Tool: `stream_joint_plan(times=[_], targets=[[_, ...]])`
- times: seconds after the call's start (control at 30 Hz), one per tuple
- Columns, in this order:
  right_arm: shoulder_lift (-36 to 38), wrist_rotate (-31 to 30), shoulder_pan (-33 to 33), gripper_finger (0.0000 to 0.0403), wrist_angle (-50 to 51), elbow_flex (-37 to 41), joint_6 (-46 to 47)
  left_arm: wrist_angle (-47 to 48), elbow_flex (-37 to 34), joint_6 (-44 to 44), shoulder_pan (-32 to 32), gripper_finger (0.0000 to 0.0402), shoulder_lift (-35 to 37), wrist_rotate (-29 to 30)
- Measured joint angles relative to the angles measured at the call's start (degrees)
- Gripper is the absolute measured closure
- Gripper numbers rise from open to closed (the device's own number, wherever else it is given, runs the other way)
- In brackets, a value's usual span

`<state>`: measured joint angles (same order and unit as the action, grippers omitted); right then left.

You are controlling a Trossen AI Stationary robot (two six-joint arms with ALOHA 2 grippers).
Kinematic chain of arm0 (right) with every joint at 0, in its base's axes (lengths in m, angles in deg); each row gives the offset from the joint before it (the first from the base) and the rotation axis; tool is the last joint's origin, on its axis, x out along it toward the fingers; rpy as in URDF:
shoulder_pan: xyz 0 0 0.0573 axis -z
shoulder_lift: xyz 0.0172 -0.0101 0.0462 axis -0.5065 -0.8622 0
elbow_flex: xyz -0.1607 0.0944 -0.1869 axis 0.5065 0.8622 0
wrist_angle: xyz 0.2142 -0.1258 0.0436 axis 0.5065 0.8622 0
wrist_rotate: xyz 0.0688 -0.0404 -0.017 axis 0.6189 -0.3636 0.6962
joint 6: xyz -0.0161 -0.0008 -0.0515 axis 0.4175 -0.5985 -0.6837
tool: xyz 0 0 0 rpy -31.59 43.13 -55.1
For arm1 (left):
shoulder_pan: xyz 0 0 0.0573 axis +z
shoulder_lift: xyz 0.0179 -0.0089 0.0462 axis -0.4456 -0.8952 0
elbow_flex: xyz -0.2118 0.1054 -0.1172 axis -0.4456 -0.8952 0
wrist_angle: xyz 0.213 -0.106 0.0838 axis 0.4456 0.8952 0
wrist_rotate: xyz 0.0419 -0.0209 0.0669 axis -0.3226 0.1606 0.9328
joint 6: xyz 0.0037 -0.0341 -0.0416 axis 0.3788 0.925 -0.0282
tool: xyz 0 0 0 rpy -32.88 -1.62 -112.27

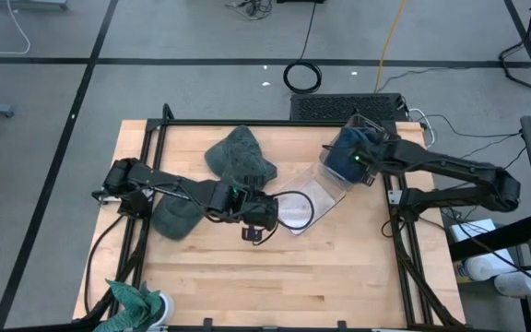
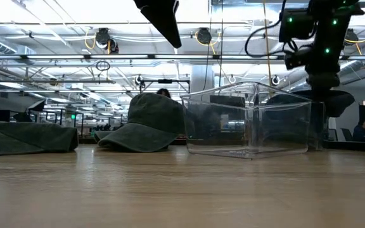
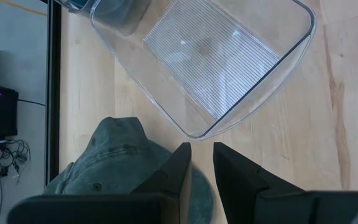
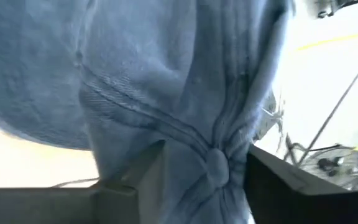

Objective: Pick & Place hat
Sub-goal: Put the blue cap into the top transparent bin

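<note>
On the wooden table [image 1: 275, 277], the right gripper [image 1: 362, 159], fingers parted around a blue hat [image 1: 344, 155], hung over the clear bin [image 1: 313, 198], release unfinished, while two green hats [image 1: 240, 155] waited beside the nearly closed left gripper [image 1: 256, 231].

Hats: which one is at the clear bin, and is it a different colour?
The blue hat, between the right gripper's fingers at the bin's far end. The others are green and lie on the table.
</note>
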<state>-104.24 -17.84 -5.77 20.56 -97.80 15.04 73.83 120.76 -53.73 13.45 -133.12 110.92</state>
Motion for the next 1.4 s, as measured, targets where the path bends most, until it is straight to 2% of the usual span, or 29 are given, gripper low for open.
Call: stream_joint_plan(times=[0.23, 0.37, 0.43, 0.5, 0.57, 0.67, 0.7, 0.97, 1.13, 1.23, 1.4], targets=[[2.5, 1.7, 0.0, 0.0168, 1.9, -7.4, 4.1, -0.2, 0.0, 0.1, 0.0, 0.0325, 0.0, 0.0], [3.1, 14.1, 0.0, 0.0176, 0.8, -10.6, 8.1, -0.2, 0.0, 0.3, 0.0, 0.0325, 0.0, 0.0], [3.2, 20.0, 0.0, 0.0194, -0.9, -11.1, 9.6, -0.2, 0.0, 0.3, 0.0, 0.0325, 0.0, 0.0], [2.9, 23.1, 0.0, 0.0226, -2.0, -11.2, 10.5, -0.3, 0.0, 0.3, 0.0, 0.0325, 0.0, 0.0], [1.9, 23.3, 0.0, 0.0274, -1.9, -11.2, 10.2, -0.6, 0.0, 0.3, 0.0, 0.0325, 0.0, 0.0], [-0.4, 19.7, 1.6, 0.0370, -2.1, -10.8, 8.2, -1.2, 0.0, 0.3, 0.0, 0.0325, 0.0, -0.1], [-1.3, 18.6, 2.4, 0.0385, -2.6, -10.5, 7.6, -1.5, 0.0, 0.3, 0.0, 0.0325, 0.0, -0.1], [-10.9, 17.8, 10.5, 0.0401, -7.1, -5.8, 7.0, -1.5, 0.0, -1.4, 0.0, 0.0325, 0.0, -0.1], [-16.7, 21.8, 14.4, 0.0402, -14.6, -1.2, 7.0, -1.6, 0.0, -1.5, 0.0, 0.0325, 0.0, -0.1], [-19.6, 22.8, 15.8, 0.0403, -18.1, 1.1, 6.9, -1.6, 0.0, -1.5, 0.0, 0.0325, 0.0, -0.1], [-21.5, 23.4, 16.7, 0.0403, -18.3, 2.8, 6.7, -1.6, 0.0, -1.5, 0.0, 0.0325, 0.0, -0.1]])
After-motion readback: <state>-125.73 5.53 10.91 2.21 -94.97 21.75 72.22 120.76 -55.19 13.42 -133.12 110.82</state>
